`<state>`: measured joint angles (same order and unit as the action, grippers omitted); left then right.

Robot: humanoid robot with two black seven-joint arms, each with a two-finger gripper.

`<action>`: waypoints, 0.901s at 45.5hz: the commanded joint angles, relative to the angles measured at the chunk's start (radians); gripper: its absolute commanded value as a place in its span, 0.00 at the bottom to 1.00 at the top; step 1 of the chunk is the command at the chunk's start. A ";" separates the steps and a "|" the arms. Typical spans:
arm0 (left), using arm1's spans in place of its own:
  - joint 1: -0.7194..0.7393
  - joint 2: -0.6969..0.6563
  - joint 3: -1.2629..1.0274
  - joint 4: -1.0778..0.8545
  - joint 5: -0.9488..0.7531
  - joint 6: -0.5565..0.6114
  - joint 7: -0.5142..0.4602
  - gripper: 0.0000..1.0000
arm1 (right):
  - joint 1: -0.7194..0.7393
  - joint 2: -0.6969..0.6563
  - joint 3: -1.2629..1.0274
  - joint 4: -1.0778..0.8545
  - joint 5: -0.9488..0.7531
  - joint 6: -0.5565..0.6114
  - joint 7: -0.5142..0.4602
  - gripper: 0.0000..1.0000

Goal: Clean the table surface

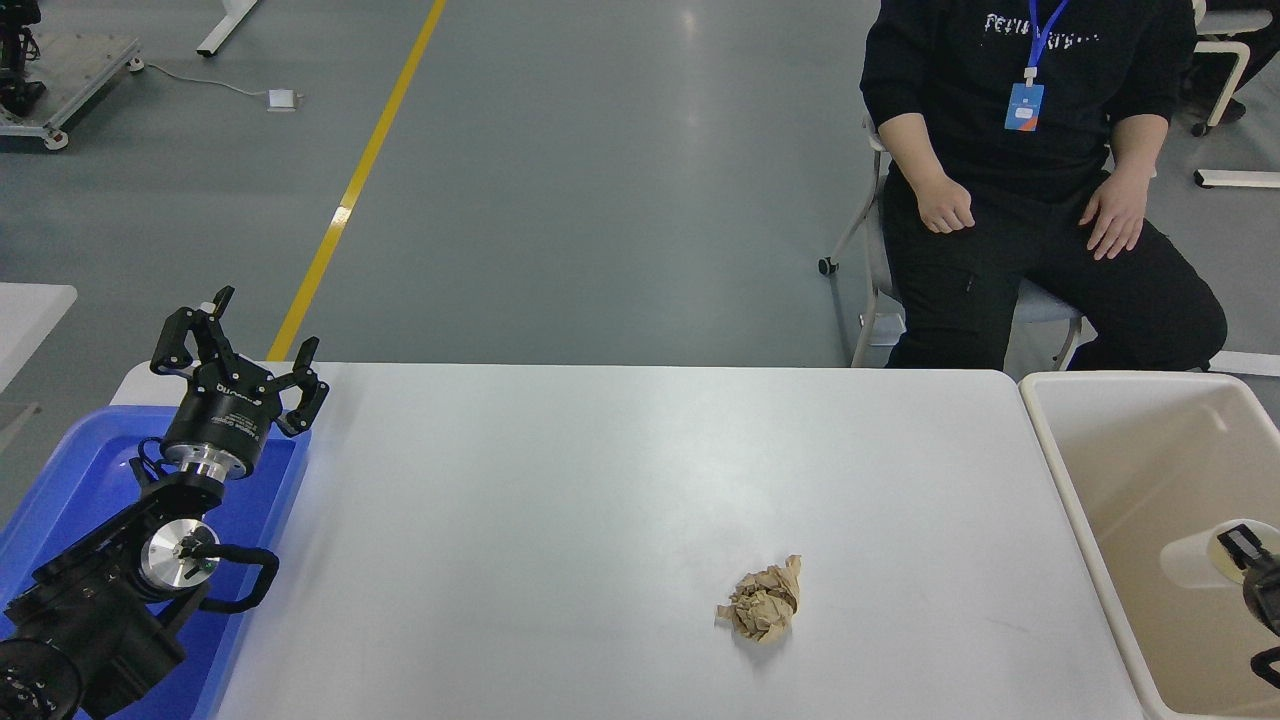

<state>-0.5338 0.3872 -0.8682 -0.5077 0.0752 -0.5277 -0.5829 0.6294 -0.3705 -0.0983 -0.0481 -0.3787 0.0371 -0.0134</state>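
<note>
A crumpled brown paper wad (762,601) lies alone on the white table (560,480), the one thing spoiling its surface, toward the near edge and a good way left of the beige bin (1150,470) that butts against the table's right end. Only the tip of the right gripper (1262,590) shows at the picture's right edge, over the bin's interior, too cropped for me to tell whether it is spread or closed. The left gripper (240,345) is parked far to the wad's left, fingers splayed wide and empty above the blue tray (90,460). The trouble I foresee: coming from the bin side, the arm could catch the bin's rim, or nudge the light wad away instead of pinching it. A loose grip might drop it short of the bin. A person (1030,180) sits beyond the table's far edge, well clear of the wad.
</note>
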 commanded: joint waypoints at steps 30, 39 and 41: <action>0.000 0.001 0.000 0.000 0.000 0.000 0.000 1.00 | 0.240 -0.197 0.397 0.200 0.001 -0.029 0.001 0.98; 0.000 0.001 0.000 0.000 0.000 0.000 0.000 1.00 | 0.276 -0.261 0.741 0.372 0.001 -0.029 0.021 0.98; 0.000 0.001 0.000 0.000 0.000 0.000 0.000 1.00 | 0.279 -0.280 0.805 0.413 0.001 -0.028 0.023 0.98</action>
<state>-0.5338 0.3877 -0.8682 -0.5077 0.0752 -0.5277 -0.5829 0.8472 -0.5550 0.3450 0.1737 -0.3773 -0.0034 -0.0061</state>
